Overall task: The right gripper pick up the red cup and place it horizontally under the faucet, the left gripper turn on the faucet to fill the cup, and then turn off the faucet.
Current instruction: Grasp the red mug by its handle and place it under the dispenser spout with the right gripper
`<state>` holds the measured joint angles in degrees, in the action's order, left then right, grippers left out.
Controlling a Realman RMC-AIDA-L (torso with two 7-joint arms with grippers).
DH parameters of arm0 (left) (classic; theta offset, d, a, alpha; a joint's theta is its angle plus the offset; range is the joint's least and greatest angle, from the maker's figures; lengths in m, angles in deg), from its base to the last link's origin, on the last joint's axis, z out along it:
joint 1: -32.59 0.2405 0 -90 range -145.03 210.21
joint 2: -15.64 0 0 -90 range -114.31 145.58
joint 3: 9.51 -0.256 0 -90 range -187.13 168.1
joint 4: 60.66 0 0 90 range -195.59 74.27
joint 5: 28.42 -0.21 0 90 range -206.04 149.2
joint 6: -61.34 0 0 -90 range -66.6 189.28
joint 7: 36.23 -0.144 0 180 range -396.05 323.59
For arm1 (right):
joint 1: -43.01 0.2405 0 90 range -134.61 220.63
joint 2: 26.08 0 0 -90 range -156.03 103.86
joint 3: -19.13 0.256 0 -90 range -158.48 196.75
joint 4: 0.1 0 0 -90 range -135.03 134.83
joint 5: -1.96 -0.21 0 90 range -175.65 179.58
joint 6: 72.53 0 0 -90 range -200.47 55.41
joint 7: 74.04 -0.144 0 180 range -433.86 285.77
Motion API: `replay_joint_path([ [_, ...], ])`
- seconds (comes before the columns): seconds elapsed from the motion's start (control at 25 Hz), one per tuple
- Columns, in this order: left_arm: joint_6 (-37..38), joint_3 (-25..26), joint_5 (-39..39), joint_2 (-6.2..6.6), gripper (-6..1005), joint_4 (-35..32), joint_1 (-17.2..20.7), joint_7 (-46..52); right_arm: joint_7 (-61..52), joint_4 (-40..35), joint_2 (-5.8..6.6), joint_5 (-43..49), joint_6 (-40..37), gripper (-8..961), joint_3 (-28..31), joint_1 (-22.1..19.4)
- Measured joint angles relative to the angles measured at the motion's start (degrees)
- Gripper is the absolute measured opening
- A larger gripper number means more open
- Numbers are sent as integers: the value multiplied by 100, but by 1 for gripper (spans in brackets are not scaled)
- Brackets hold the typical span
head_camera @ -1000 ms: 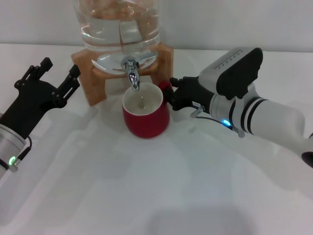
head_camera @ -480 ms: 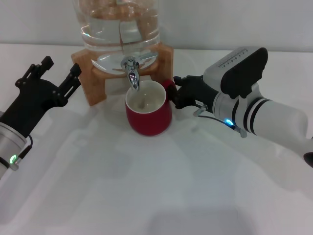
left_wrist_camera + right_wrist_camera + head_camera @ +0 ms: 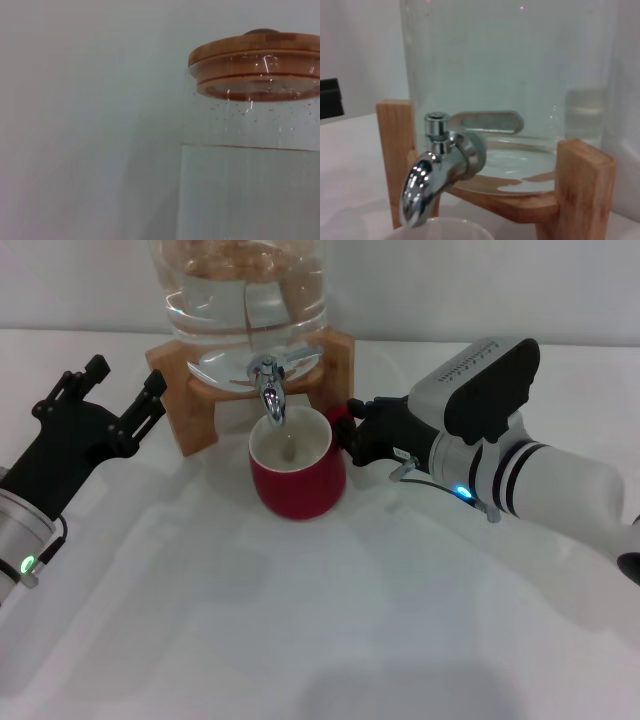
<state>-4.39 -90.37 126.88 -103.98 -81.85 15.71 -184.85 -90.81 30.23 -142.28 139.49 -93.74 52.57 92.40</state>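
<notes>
The red cup stands upright on the white table, its cream inside open under the spout of the chrome faucet. The right gripper is beside the cup, shut on its red handle. The left gripper is open and empty, hovering to the left of the wooden stand, apart from the faucet. In the right wrist view the faucet is close, with the cup's pale rim just below its spout. The left wrist view shows only the glass jar and its wooden lid.
The clear glass water jar sits on a wooden stand at the back of the table. The jar is partly filled with water. The white table spreads out in front of the cup.
The right gripper and the cup shifted slightly right and back half a second ago, then returned left to where they were. The left arm has not moved.
</notes>
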Motion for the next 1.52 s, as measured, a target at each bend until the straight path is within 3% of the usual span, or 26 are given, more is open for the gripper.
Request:
replay_joint_path([
  [1.12, -20, 0, 0, 0, 756, 0, 28, 0, 28, -18, 1, 18, 12, 289, -76, -19],
  [1.52, -23, 0, 0, 0, 757, 0, 27, 0, 35, -21, 1, 17, -3, 337, -200, -37],
])
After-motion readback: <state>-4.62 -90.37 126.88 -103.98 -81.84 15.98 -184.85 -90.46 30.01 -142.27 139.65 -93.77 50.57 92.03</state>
